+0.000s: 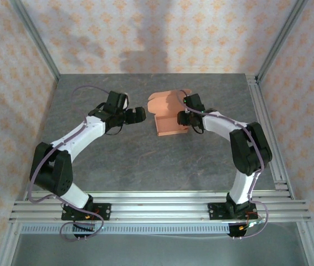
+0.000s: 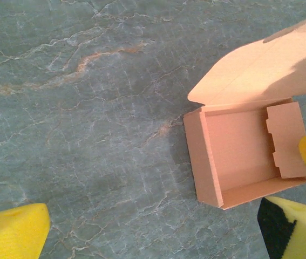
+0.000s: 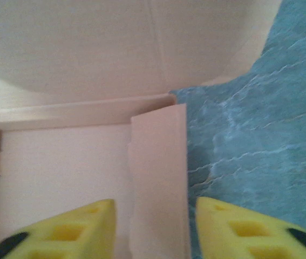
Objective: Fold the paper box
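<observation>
Paper box half-formed, lid still up

The left gripper (image 1: pixel 139 114) hangs wide open just beside the paper box (image 1: pixel 166 123) on the table (image 1: pixel 145 166). Its walls stand, but the right flap isn't tucked. The right gripper (image 3: pixel 154 202) straddles that flap; whether it pinches, I can't tell. It probably blocks the lid.

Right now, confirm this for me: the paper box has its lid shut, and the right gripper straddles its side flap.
Not quite. The lid is open, folded back off the paper box, as the left wrist view shows. The right gripper does straddle the side flap.
</observation>
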Available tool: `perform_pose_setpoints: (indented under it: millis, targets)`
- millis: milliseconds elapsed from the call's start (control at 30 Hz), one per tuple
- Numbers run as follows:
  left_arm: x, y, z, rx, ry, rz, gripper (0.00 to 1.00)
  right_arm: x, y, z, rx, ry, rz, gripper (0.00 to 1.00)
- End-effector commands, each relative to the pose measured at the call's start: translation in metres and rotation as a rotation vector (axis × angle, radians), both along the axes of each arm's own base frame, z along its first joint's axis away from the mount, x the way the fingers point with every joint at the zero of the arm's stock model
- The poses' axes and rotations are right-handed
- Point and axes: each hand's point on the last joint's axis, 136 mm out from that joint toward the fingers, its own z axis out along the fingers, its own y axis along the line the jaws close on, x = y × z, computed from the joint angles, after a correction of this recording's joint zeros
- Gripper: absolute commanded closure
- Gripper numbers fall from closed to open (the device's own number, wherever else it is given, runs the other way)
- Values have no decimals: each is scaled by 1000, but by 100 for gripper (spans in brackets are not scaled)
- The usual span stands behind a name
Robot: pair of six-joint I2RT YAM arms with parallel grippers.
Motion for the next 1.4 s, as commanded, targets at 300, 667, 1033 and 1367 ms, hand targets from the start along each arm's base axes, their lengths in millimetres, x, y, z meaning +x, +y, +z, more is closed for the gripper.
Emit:
perform_pose_setpoints:
  millis: [300, 667, 1033, 1367]
  targets:
    - [-27, 13, 3, -19, -43, 12, 0, 15, -13, -18, 2, 68, -38, 73]
    - [-32, 14, 2, -19, -47, 6, 0, 13, -11, -24, 17, 89, -42, 91]
    - [-23, 76, -30, -180, -42, 363, 0, 6, -3, 43, 155, -59, -38, 94]
    - [16, -10, -23, -420, -61, 65, 2, -7, 21, 140, 446, -324, 53, 94]
